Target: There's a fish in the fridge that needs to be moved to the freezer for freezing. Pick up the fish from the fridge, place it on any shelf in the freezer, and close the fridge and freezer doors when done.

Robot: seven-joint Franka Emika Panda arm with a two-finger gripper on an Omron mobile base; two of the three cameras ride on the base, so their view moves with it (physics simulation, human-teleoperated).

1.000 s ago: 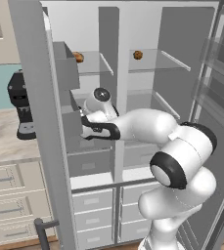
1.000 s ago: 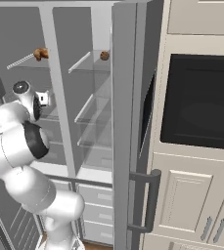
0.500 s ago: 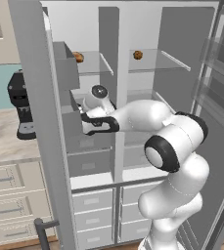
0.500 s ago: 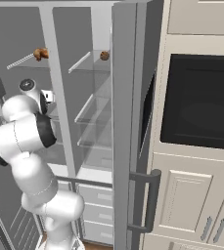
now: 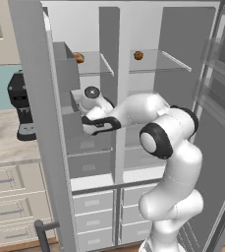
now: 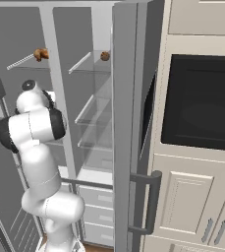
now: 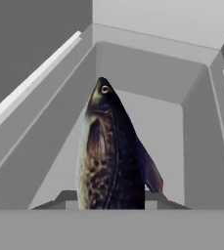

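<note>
The gripper [image 7: 111, 207] is pinching the fish [image 7: 111, 156], nose pointing into the freezer [image 5: 87, 133] on the left, so this is the placing step, and next comes lowering it onto a shelf and letting go.

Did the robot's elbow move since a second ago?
Yes. In the left base view the elbow swung left, toward the freezer, while the end effector stayed there gripping the fish.

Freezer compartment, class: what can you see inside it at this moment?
Inside the freezer the gripper is shut on the fish. A round brown food item sits on the top shelf. The open door covers its left side.
</note>
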